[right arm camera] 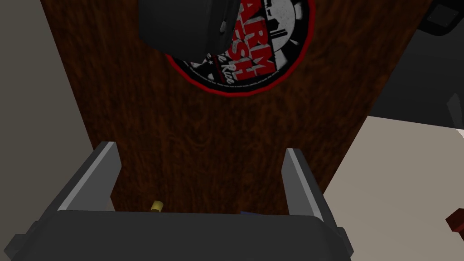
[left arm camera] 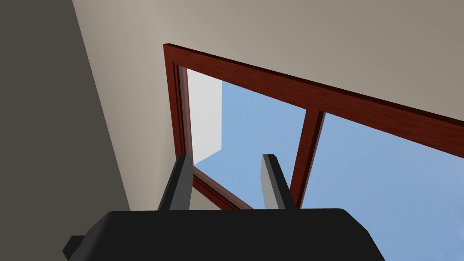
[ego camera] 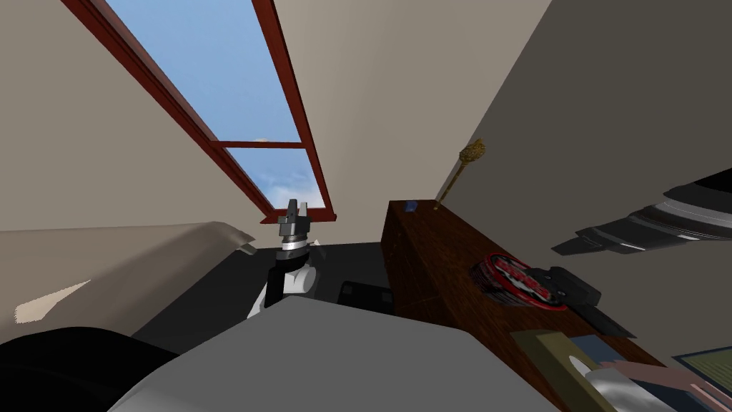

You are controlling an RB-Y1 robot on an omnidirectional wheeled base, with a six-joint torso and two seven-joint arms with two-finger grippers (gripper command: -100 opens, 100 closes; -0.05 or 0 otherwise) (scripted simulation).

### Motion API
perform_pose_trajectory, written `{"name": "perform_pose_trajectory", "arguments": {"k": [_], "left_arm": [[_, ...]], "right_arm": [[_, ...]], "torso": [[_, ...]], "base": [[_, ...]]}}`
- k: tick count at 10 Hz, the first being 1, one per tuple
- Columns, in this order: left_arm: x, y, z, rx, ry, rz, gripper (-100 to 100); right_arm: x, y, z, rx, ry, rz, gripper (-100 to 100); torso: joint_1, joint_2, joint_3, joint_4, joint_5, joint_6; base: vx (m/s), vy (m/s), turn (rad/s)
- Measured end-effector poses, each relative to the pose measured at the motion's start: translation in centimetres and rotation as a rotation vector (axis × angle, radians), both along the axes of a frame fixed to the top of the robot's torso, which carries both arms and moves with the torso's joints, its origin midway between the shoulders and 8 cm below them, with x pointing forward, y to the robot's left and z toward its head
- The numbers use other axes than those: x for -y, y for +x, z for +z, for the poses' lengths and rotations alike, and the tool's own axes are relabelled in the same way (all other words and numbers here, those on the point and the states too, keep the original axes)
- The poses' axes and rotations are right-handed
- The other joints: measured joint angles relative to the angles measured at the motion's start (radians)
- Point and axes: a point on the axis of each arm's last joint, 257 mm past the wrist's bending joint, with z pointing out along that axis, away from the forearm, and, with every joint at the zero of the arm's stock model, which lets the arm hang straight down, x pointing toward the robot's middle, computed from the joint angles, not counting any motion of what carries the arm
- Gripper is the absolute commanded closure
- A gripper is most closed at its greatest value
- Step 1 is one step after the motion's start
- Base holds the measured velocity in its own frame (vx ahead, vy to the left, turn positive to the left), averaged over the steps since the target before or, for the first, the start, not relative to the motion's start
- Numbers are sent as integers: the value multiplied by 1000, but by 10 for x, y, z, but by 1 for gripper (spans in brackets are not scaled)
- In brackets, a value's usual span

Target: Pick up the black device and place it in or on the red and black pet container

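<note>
on the dark wooden worktop (right arm camera: 204,136) that runs along the wall at my right, the round red and black container (right arm camera: 258,59) sits about midway along its length, its lid printed with red and white lettering. the black device (right arm camera: 186,22) lies on top of that container, covering one side of the lid and reaching out past the red rim; in the head view it overhangs the rim on the side towards the wall.

the right gripper (right arm camera: 200,148) hangs above the bare wood between the container and the worktop's far end, pointing down at the surface. its fingers (right arm camera: 106,176) stand wide apart with mostly wood grain between them; they hold nothing and touch neither the device nor the container, which lie beyond the fingertips.

at the worktop's far end a gold-coloured stick (ego camera: 465,161) leans against the wall, with a small blue item (ego camera: 409,206) beside it near the far corner.

the left gripper (ego camera: 294,207) is raised in front of me, well apart from the worktop, aimed towards the window (ego camera: 214,79). its two fingers are apart, less widely than the right's, and empty.
</note>
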Motion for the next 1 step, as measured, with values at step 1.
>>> {"name": "perform_pose_trajectory", "arguments": {"k": [1], "left_arm": [[0, 0, 0, 0, 0, 0, 0]], "right_arm": [[0, 0, 0, 0, 0, 0, 0]], "torso": [[0, 0, 0, 0, 0, 0]], "base": [[0, 0, 0]]}}
